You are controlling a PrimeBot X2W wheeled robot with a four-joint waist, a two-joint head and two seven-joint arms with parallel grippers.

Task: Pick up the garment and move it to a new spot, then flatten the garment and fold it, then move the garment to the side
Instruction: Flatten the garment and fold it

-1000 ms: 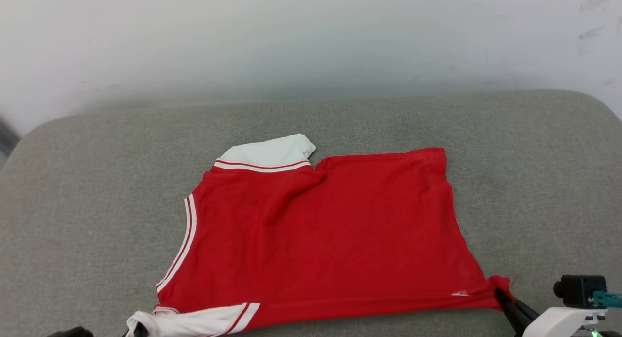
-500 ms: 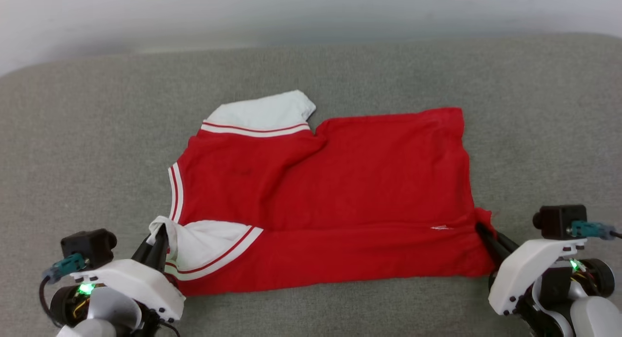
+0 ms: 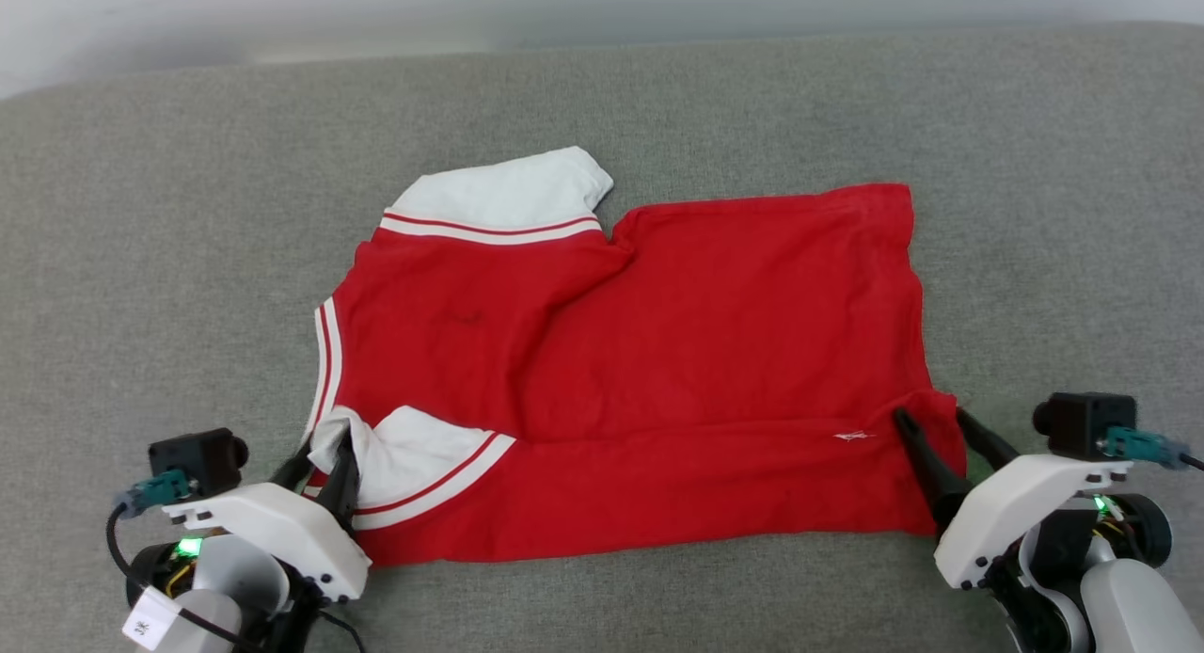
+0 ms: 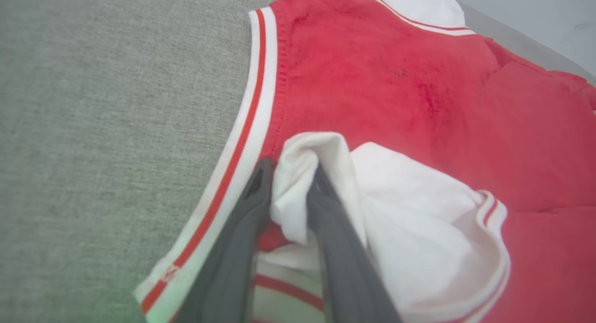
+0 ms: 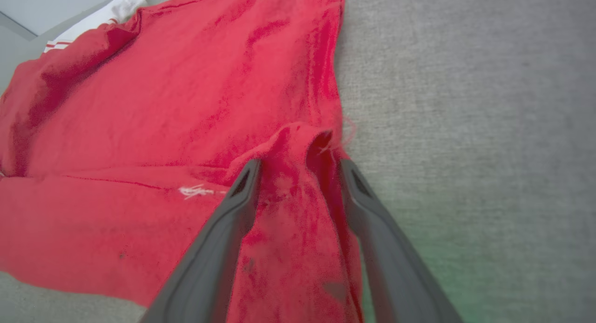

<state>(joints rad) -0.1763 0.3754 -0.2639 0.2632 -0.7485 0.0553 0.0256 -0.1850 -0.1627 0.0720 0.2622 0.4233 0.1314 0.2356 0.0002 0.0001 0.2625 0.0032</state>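
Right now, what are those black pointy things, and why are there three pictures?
It's a robot with two arms. One picture comes from a camera on its head, looking down. The other two come from cameras on its wrists, looking along its fingers. The pointy things are its left gripper and right gripper, like pinching hands. A red shirt with white sleeves lies on a grey cushion. The left gripper has a white sleeve between its fingers; I can't tell whether it's squeezing. The right gripper's fingers stand apart around a bump of red cloth.

Reaching forward and low on both sides. Holding left gripper [image 3: 325,455] narrowly parted, right gripper [image 3: 929,414] spread wide.
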